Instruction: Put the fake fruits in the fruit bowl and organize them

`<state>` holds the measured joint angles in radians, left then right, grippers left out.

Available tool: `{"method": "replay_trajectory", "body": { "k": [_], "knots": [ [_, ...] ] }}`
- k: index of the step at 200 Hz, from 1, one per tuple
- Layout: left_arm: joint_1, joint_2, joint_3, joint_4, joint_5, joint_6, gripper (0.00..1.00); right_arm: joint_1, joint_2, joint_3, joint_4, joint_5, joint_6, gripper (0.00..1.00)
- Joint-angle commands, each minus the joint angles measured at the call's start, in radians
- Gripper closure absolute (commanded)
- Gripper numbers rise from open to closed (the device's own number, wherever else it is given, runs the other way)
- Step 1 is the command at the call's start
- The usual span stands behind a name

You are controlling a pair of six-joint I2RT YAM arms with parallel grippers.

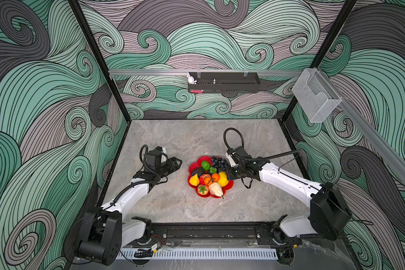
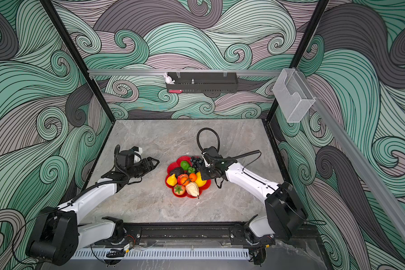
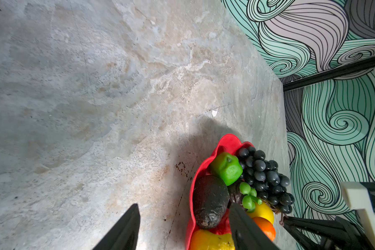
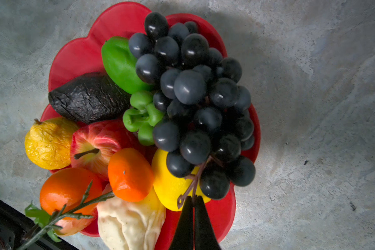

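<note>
Nearest us, at the bowl's near rim, the beige pear (image 1: 216,189) lies with its long axis running near to far, its stalk pointing at the counter's near edge. The persimmon (image 1: 202,189) sits just beside it on the left. The fruit bowl (image 1: 193,166) itself stands about the middle of the counter (image 1: 164,205).

Behind those two we see a row: a wrinkled lemon (image 1: 194,180), the red apple (image 1: 203,177), two oranges (image 1: 215,177) and a smooth lemon (image 1: 223,179). Farther in, the dark avocado (image 1: 197,171) lies crosswise, with the green lime (image 1: 205,165) behind it.

The grapes (image 1: 219,163) fill the far right of the bowl. The bunch's long axis slants from the far rim down onto the smooth lemon, with the stalk end toward the right gripper (image 4: 193,200). Its jaws are pressed together, the tips at the stalk's end; whether they nip it we cannot tell.

The left gripper (image 1: 179,163) sits just left of the bowl, not touching it, with its jaws spread wide and empty.
</note>
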<state>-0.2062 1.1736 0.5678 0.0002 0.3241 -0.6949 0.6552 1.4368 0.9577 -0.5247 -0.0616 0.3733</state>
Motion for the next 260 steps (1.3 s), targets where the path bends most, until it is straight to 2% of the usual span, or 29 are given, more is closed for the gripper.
{"method": "replay_trajectory", "body": {
  "k": [1, 23, 39, 84, 100, 111, 130, 136, 144, 148, 154, 178, 203, 228, 236, 248, 260],
  "knots": [
    [-0.005, -0.026, 0.042, -0.005, -0.039, 0.018, 0.33, -0.003, -0.027, 0.032, -0.040, 0.024, -0.023, 0.82],
    [-0.005, -0.032, 0.066, -0.005, -0.079, 0.027, 0.32, -0.004, -0.043, 0.053, -0.070, 0.053, -0.033, 0.64],
    [-0.005, -0.037, 0.084, -0.004, -0.107, 0.032, 0.32, -0.009, -0.071, 0.061, -0.089, 0.086, -0.039, 0.56],
    [-0.005, -0.083, 0.122, -0.010, -0.256, -0.005, 0.30, -0.060, -0.206, 0.073, -0.087, 0.164, -0.042, 0.43],
    [-0.006, -0.113, 0.124, -0.001, -0.334, -0.001, 0.30, -0.084, -0.273, 0.071, -0.048, 0.242, -0.048, 0.37],
    [-0.007, -0.126, 0.106, 0.034, -0.403, 0.030, 0.29, -0.099, -0.320, 0.056, 0.000, 0.346, -0.056, 0.32],
    [-0.010, -0.102, 0.072, 0.086, -0.554, 0.113, 0.28, -0.152, -0.391, -0.056, 0.192, 0.514, -0.047, 0.37],
    [-0.010, -0.093, 0.072, 0.071, -0.612, 0.118, 0.26, -0.185, -0.406, -0.102, 0.261, 0.529, -0.030, 0.36],
    [-0.010, -0.088, 0.068, 0.064, -0.678, 0.131, 0.11, -0.227, -0.418, -0.155, 0.346, 0.549, -0.001, 0.24],
    [-0.010, -0.088, 0.064, 0.066, -0.709, 0.138, 0.06, -0.244, -0.420, -0.185, 0.384, 0.556, 0.006, 0.21],
    [-0.010, -0.090, 0.057, 0.071, -0.755, 0.149, 0.02, -0.269, -0.419, -0.219, 0.443, 0.561, 0.005, 0.20],
    [-0.002, -0.071, 0.069, 0.074, -0.886, 0.267, 0.01, -0.322, -0.353, -0.295, 0.595, 0.604, -0.057, 0.19],
    [-0.002, 0.011, 0.078, 0.106, -1.011, 0.418, 0.01, -0.342, -0.233, -0.297, 0.626, 0.709, -0.135, 0.11],
    [0.012, 0.110, 0.046, 0.226, -1.082, 0.553, 0.01, -0.349, -0.128, -0.320, 0.725, 0.778, -0.232, 0.07],
    [0.021, 0.143, 0.047, 0.238, -1.097, 0.559, 0.01, -0.353, -0.117, -0.318, 0.734, 0.757, -0.284, 0.07],
    [0.035, 0.198, 0.040, 0.280, -1.092, 0.580, 0.01, -0.357, -0.086, -0.375, 0.906, 0.763, -0.387, 0.07],
    [0.043, 0.256, 0.022, 0.351, -1.084, 0.617, 0.01, -0.385, -0.053, -0.406, 0.970, 0.723, -0.388, 0.06]
  ]
}}
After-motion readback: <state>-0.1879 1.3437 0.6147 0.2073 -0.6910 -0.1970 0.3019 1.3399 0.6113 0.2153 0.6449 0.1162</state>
